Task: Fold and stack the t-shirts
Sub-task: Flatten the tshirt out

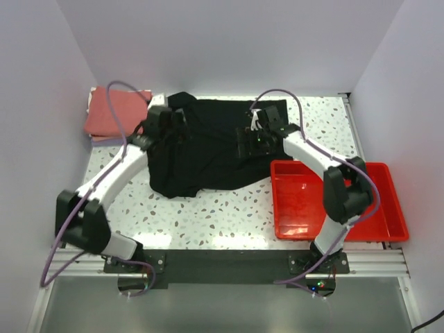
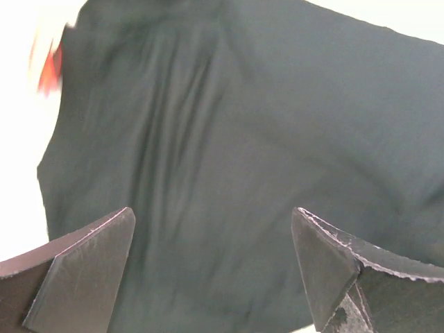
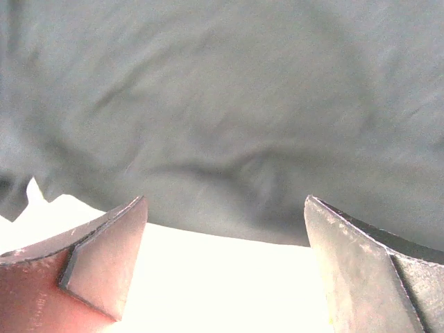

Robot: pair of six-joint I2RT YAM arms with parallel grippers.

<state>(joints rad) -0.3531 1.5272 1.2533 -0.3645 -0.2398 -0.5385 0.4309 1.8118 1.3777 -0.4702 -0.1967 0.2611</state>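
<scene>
The large black t-shirt (image 1: 208,149) lies spread and rumpled across the middle of the table. It fills the left wrist view (image 2: 243,139) and the upper right wrist view (image 3: 222,104). A folded salmon-red t-shirt (image 1: 107,111) lies at the back left corner, on pale cloth beneath it. My left gripper (image 1: 166,125) is open and empty over the black shirt's left part (image 2: 211,243). My right gripper (image 1: 253,142) is open and empty over the shirt's front edge, with bare table between its fingers (image 3: 225,236).
A red plastic tray (image 1: 385,208) sits at the front right, just right of the shirt's hem. Speckled tabletop (image 1: 208,218) shows in front of the shirt. White walls enclose the back and sides.
</scene>
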